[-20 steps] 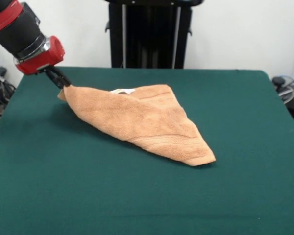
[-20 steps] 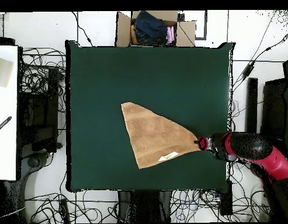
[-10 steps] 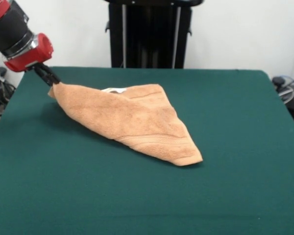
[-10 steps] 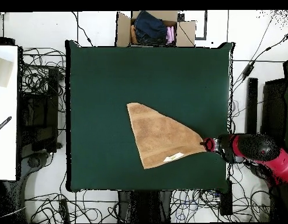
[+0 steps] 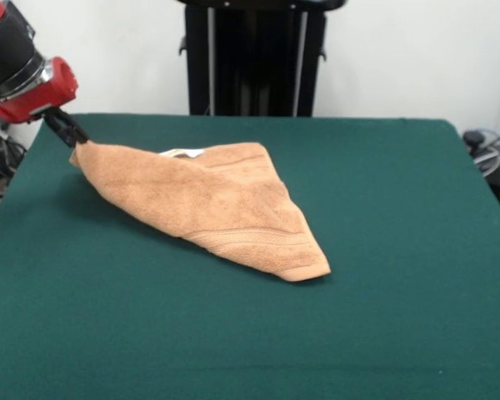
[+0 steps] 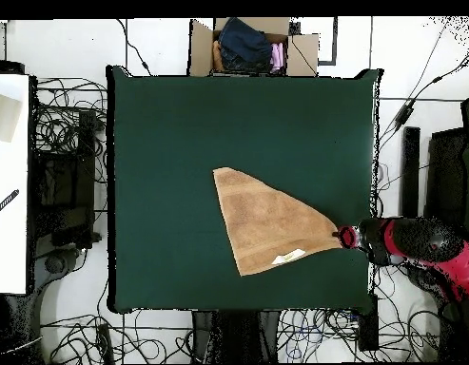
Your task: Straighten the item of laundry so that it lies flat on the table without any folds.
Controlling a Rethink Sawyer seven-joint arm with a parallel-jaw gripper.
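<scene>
We have the gripper (image 5: 72,140) pinched shut on one corner of the towel (image 5: 212,202), close to a side edge of the table (image 5: 383,208). That corner is raised a little off the felt, while the rest of the towel trails away from it toward the middle of the table. From above the towel (image 6: 269,224) reads as a folded triangle: its point is at the gripper (image 6: 341,236), and its wide end lies on the table (image 6: 181,143) near the centre. The small white label (image 5: 182,152) shows on the edge facing the table's far side in the front view, and a hemmed band runs across the corner lying nearest the front edge.

We judge the towel to be soft, limp and light. It will drape and follow the held corner, and terry should drag on felt, not slide freely. One layer seems doubled over another, so pulling on this one corner alone will probably not open it. We think the better hold is a free corner of the upper layer, pinched at the hem where the cloth is thickest, then peeled back.
</scene>
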